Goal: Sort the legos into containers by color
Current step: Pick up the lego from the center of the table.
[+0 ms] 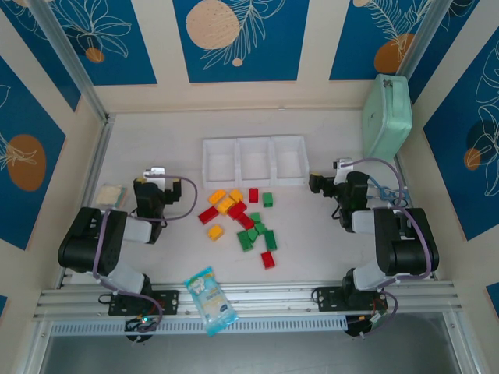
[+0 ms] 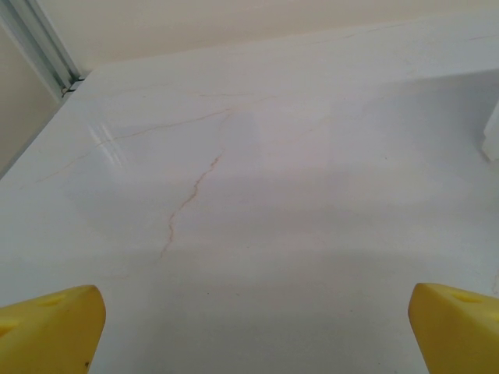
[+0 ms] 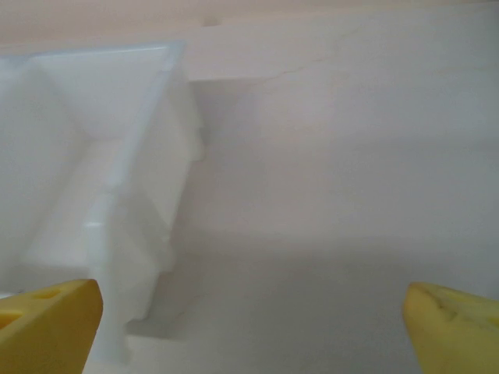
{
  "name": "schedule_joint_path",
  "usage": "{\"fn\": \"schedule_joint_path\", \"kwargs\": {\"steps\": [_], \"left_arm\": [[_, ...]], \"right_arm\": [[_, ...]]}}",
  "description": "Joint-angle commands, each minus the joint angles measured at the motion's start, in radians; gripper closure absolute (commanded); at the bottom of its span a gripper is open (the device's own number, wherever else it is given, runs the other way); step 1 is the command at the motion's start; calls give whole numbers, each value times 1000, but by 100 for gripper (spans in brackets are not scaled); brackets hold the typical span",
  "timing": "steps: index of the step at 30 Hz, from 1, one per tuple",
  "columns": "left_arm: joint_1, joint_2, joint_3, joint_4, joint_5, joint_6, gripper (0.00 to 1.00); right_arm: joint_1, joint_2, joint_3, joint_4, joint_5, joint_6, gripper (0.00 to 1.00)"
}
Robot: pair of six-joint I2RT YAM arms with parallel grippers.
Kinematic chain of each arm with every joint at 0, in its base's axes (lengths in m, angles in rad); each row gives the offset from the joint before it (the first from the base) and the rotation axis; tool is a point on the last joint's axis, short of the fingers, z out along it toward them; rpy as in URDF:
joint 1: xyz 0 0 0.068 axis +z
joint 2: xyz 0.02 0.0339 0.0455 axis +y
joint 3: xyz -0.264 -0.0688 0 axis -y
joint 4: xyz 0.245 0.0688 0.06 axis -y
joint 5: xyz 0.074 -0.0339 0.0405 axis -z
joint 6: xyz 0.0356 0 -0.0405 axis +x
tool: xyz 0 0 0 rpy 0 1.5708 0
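The legos (image 1: 242, 222) lie in a loose pile at mid-table: red ones (image 1: 208, 215), yellow-orange ones (image 1: 226, 204) and green ones (image 1: 248, 240). Just behind them stands the white three-compartment tray (image 1: 255, 161), all three compartments empty. My left gripper (image 1: 156, 175) hovers left of the pile, open, its yellow fingertips (image 2: 51, 327) wide apart over bare table. My right gripper (image 1: 343, 167) sits right of the tray, open too, with nothing between its fingertips (image 3: 460, 327). The tray's right wall (image 3: 140, 195) rises on the left of the right wrist view.
A mint-green lidded case (image 1: 387, 117) leans at the back right. A blue snack packet (image 1: 209, 300) lies on the front rail between the arm bases. A pale packet (image 1: 111, 195) sits by the left arm. Walls close the table on three sides.
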Motion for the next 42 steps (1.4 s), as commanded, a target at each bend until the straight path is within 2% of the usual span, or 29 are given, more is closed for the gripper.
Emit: {"fn": "schedule_joint_path", "kwargs": {"steps": [1,2,3,5,7,8,9,13,16,21,25,32,42], "left_arm": [[-69,-189,38,-157,-67,77,0],[-98,-274,67,-267,-126,52,1],[-110,-361,125,-443,-146,-33,1],[-112,-464,247,-781,-126,-222,1],[-120,-516,348,-1038,-53,-387,1],[-130,-528,376,-1104,-4,-423,1],[-149,-537,399,-1179,32,-449,1],[-263,-555,490,-1449,22,-474,0],[-305,-572,528,-1599,39,-503,1],[-326,-668,428,-1598,149,-558,0],[-328,-735,376,-1622,188,-578,1],[-328,-862,296,-1639,224,-625,1],[-328,-1008,257,-1633,199,-655,1]], "right_arm": [[79,-242,111,-345,302,102,1],[65,-309,184,-555,259,210,1],[20,-356,246,-715,132,331,1],[-59,-401,293,-851,-150,491,1],[-69,-400,345,-1009,-281,610,0],[-49,-388,368,-1063,-318,611,0],[-3,-370,399,-1139,-321,599,0],[256,-320,472,-1324,-172,566,0],[363,-274,477,-1372,-128,611,2],[493,-174,452,-1294,-37,690,7],[532,-35,531,-1301,2,667,9],[554,115,617,-1275,38,613,19],[581,270,759,-1308,74,538,21]]}}
